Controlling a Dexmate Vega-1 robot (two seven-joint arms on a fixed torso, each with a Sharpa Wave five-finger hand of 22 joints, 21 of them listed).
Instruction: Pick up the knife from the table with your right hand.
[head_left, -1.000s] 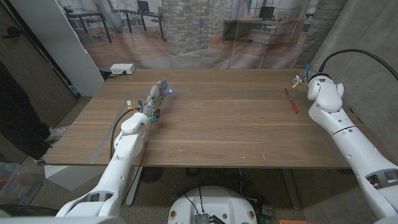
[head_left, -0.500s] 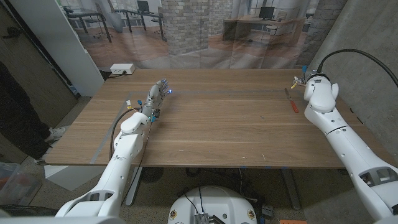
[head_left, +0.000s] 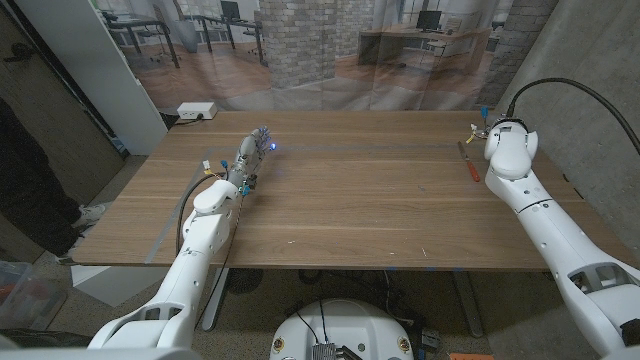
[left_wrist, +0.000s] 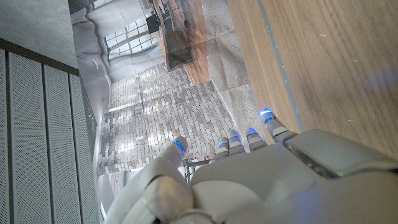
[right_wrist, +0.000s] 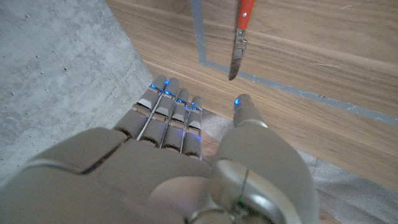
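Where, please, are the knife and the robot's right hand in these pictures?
knife (right_wrist: 242, 25), right wrist view, on its red handle.
right hand (right_wrist: 186, 155), right wrist view, on the back of the hand.

white box (head_left: 197, 110) far left table edge | grey tape strip (head_left: 170, 223) front-left

Knife (head_left: 468, 160) on table (head_left: 350, 210) at far right, right hand (head_left: 487, 130) just behind it, left hand (head_left: 255, 150) far left

Red-handled knife (head_left: 468, 160), flat on table, seemingly untouched
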